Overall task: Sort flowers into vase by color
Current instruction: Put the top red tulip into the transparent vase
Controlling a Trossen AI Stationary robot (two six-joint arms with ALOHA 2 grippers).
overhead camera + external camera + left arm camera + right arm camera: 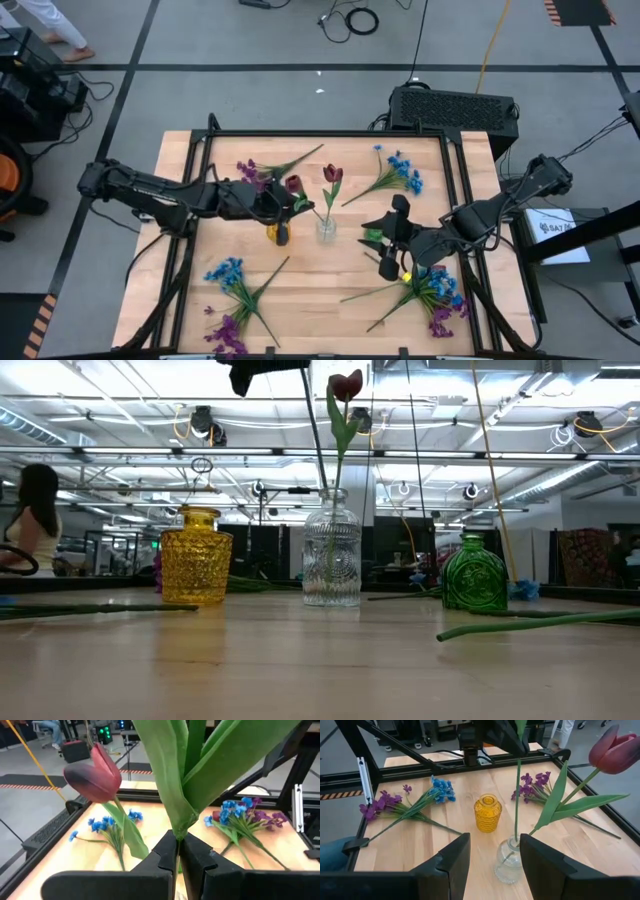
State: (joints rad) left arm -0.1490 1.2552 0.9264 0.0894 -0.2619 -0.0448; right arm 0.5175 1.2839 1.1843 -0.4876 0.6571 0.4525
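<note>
My left gripper (pixel 281 203) hovers above the clear glass vase (pixel 332 550), shut on a dark red tulip (pixel 293 185). The tulip's thin stem (pixel 517 790) runs down into the vase's neck. A second red tulip (pixel 615 747) stands in that vase, leaning on its rim. My right gripper (pixel 492 865) is open and level, a little to the right of the clear vase and touching nothing. The yellow vase (pixel 487 812) stands to the clear vase's left and the green vase (pixel 474 573) to its right. Blue and purple sprigs lie flat on the table. My left gripper pinches the tulip's green stem (pixel 178 834) between its two fingers, just below where the leaves (pixel 165 775) spread out. The stem hangs nearly upright below the fingers, with its lower end (pixel 512 847) inside the clear vase.
Loose sprigs lie in bunches: purple (pixel 255 172) far left, blue (pixel 400 175) far right, blue and purple (pixel 232 290) near left, a mixed bunch (pixel 435 290) near right under my right arm. A long stem (pixel 540 622) lies near the green vase. A person (pixel 30 520) sits beyond the table.
</note>
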